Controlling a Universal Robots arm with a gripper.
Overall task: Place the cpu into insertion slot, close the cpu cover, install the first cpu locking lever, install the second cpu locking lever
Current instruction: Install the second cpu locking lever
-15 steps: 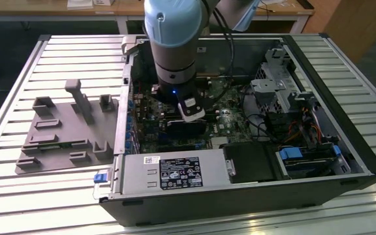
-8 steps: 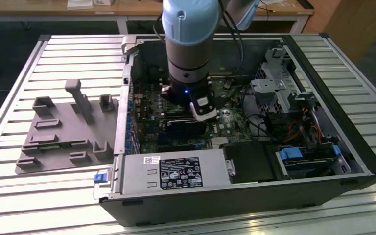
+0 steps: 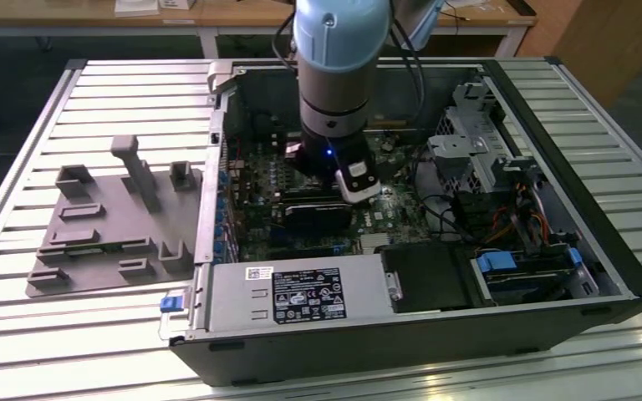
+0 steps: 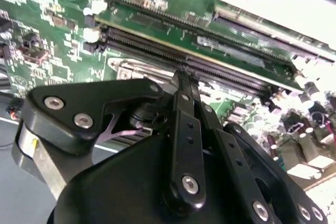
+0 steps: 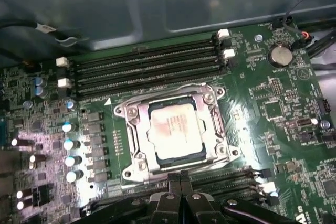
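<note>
First wrist view, cpu [image 5: 175,131] seated under cpu cover [image 5: 137,141], end effector [image 5: 181,178] just beside

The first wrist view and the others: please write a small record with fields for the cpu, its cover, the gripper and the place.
cpu: lies flat in the insertion slot, silver top up
cpu cover: closed, framing the chip
gripper: fingers together, holding nothing, tips at the socket's edge
memory slots: long, black, beside the socket
place: open computer case on a slatted table

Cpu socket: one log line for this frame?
cpu: seated in insertion slot | cpu cover: down over it | gripper: shut, empty, at socket edge
</note>
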